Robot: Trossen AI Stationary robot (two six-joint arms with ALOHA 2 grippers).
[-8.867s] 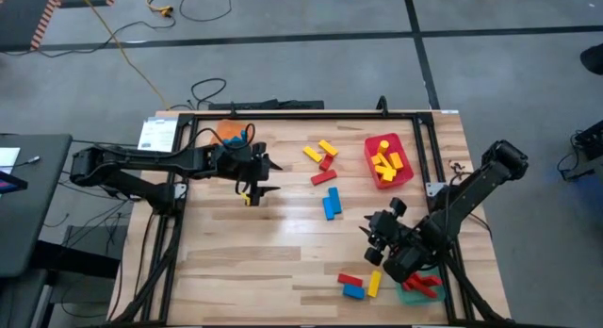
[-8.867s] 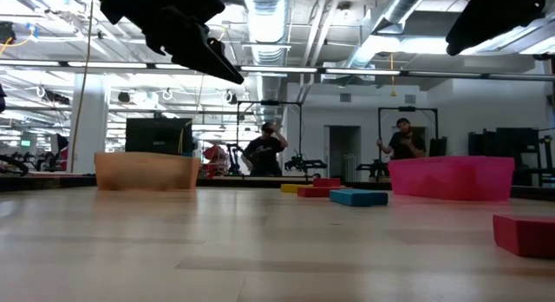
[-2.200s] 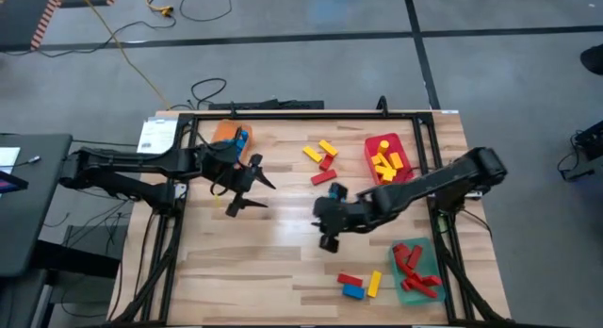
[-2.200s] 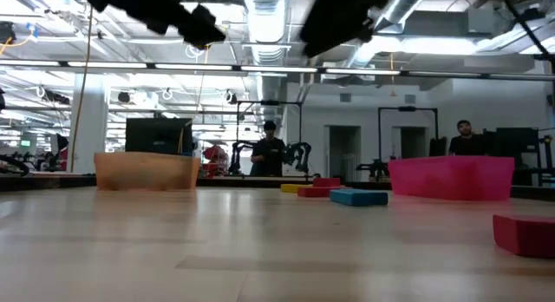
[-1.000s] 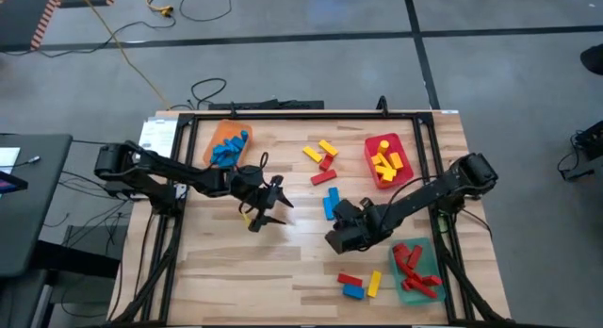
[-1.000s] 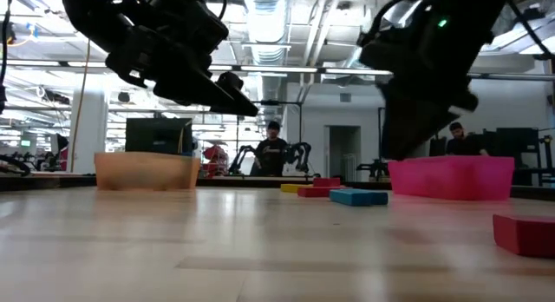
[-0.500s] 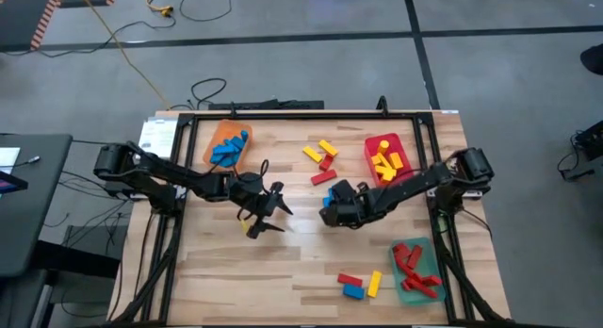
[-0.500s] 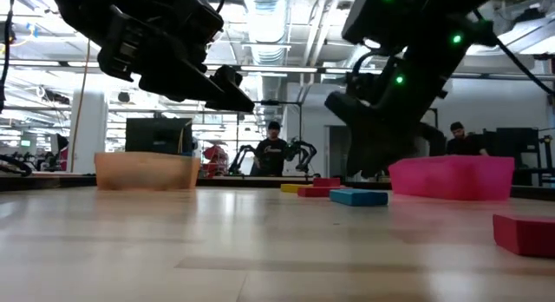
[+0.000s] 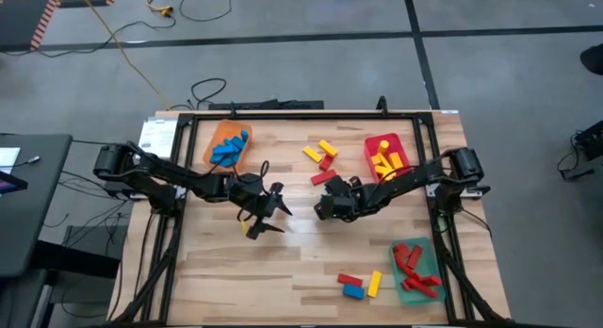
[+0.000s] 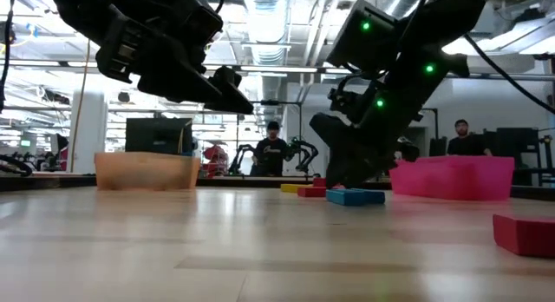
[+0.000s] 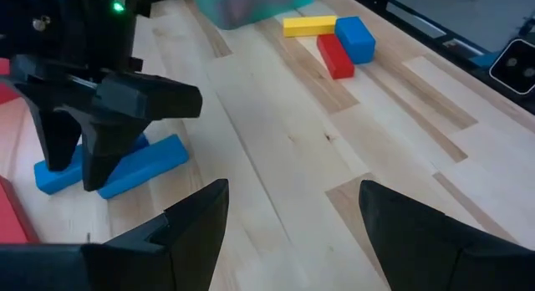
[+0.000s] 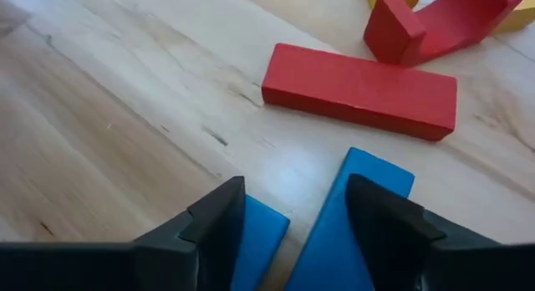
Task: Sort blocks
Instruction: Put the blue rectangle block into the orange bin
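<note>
Two blue blocks (image 12: pixel 355 216) (image 11: pixel 146 161) lie flat side by side on the table's middle. My right gripper (image 12: pixel 292 241) reaches down over them, open, with one finger beside the pair and the other over one of the blocks; it also shows in the high view (image 9: pixel 323 206). My left gripper (image 9: pixel 273 213) hangs open above the bare wood left of it, holding nothing. A red block (image 12: pixel 359 80) lies just beyond the blue ones. More yellow and red blocks (image 9: pixel 322 155) lie farther back, and three blocks (image 9: pixel 358 284) lie near the front edge. My right gripper comes down slanting from the table's right side, its fingers (image 11: pixel 104 153) at the blue blocks' near ends (image 12: pixel 263 228). Whether the fingers touch the blocks cannot be told. Both blocks lie flat on the wood.
An orange tray (image 9: pixel 219 132) with blue blocks stands at the far left, a red tray (image 9: pixel 369 151) with yellow blocks at the far right, and a green tray (image 9: pixel 407 292) with red blocks at the near right. A black frame rims the table.
My right gripper has travelled from the table's near middle toward the far edge and a little left, sinking until its fingers stand at the two blue blocks. The blocks have stayed where they were.
</note>
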